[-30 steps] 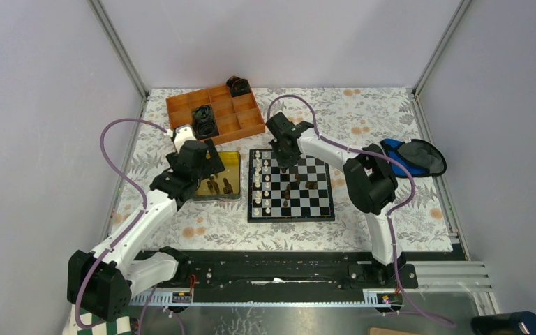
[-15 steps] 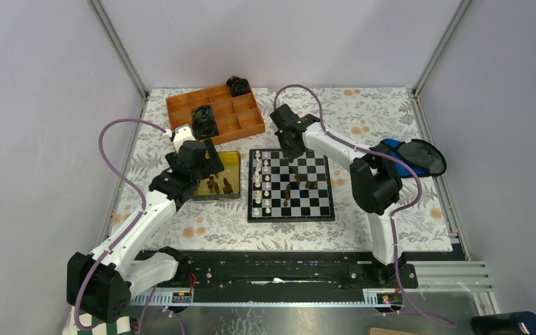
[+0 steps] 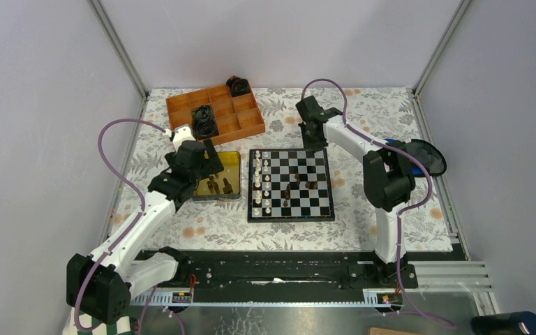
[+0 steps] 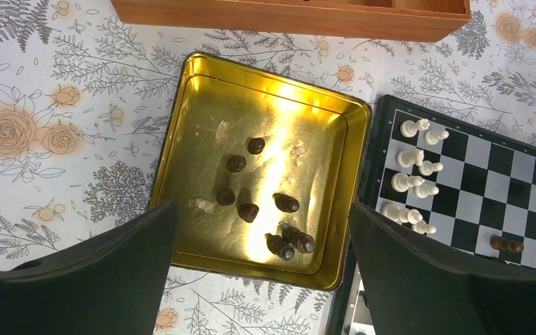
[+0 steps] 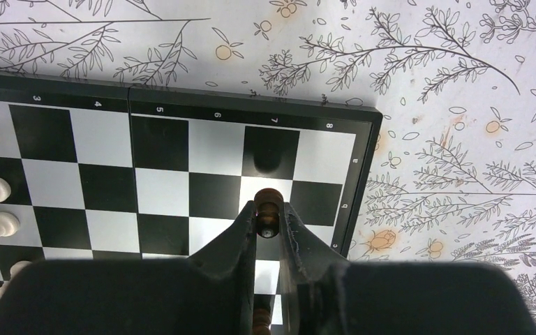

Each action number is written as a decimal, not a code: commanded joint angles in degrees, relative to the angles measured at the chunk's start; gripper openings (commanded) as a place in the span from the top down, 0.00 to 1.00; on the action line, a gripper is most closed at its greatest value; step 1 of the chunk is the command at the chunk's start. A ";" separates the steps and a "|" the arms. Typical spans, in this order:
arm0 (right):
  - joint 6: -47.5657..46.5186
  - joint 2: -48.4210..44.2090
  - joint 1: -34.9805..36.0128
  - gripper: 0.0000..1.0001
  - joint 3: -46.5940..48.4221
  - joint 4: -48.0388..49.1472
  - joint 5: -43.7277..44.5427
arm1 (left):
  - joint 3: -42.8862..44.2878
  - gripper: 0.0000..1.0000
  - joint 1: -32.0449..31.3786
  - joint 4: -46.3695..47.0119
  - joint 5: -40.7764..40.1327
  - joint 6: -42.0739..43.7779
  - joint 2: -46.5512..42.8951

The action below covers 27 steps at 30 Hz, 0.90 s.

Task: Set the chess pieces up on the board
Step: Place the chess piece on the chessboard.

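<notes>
Right wrist view alone reveals round-topped brown piece [image 5: 269, 198] clamped in right gripper [image 5: 269, 216] (left gripper [image 4: 262, 213] agape over glossy tin [image 4: 202, 105]).

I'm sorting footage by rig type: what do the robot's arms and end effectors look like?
Both the left arm and right arm have slim white links between bulky black joint housings. A lavender cable loops loosely along each. The left end effector and right end effector each have two matte black, wedge-shaped fingers. No markings show on them.
</notes>
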 commanded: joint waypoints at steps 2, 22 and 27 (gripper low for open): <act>0.06 -1.41 -0.64 1.00 1.00 1.64 -1.80 | 0.15 0.01 0.27 1.20 0.02 1.01 0.46; -0.06 5.72 -2.52 1.00 6.63 0.89 -3.46 | 1.30 0.01 0.71 1.19 -0.63 2.80 2.45; -0.11 6.17 -2.71 1.00 6.81 0.62 -3.56 | 1.77 0.01 1.04 1.27 -0.55 3.38 2.85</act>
